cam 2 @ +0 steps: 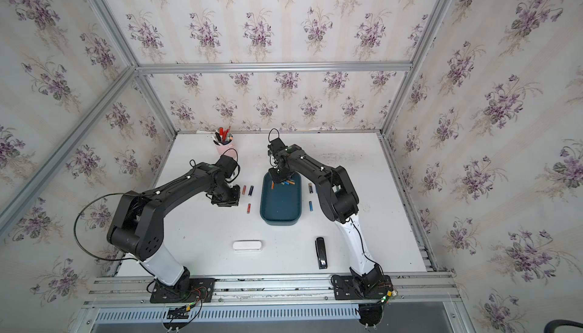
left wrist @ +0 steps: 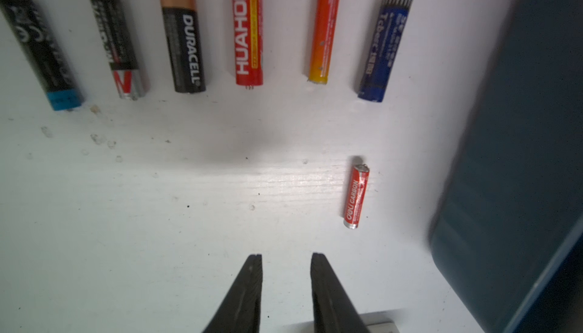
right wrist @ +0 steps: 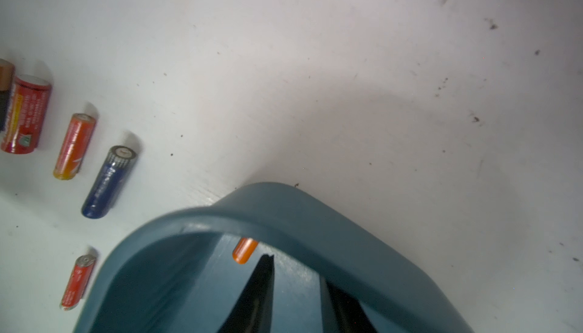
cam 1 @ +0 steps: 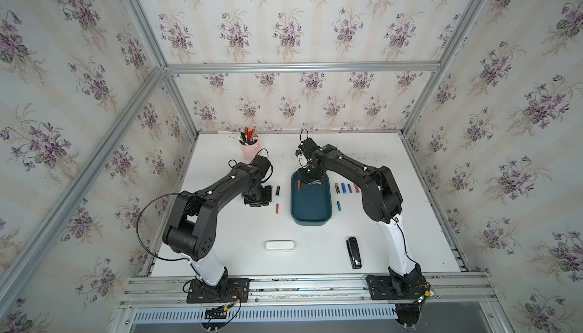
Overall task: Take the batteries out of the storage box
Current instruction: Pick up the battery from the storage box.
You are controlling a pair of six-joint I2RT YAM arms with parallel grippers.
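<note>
Teal-blue plastic made up the storage box (cam 1: pixel 310 208). It sat in the middle of the white table (cam 1: pixel 220 246), between the two arms. A few batteries (cam 1: pixel 315 183) lay at its far end, and an orange battery (right wrist: pixel 244 249) lay close to the wall.

The right gripper (right wrist: pixel 296 271) was down inside the box at that end. Its fingers (right wrist: pixel 265 284) were apart with nothing seen between them, and one tip was just beside the orange battery.

The left gripper (left wrist: pixel 285 257) was over the table, just left of the box. Its fingers were apart too, and it held nothing.

Six batteries (left wrist: pixel 249 28) lay side by side on the table on that side. A small red battery (left wrist: pixel 356 195) lay apart from them, near the box. More batteries (cam 1: pixel 343 187) lay in a row to the right of the box.

A pink cup (cam 1: pixel 249 153) of pens stood at the back. A white case (cam 1: pixel 279 246) and a black stapler (cam 1: pixel 354 252) lay near the front.
</note>
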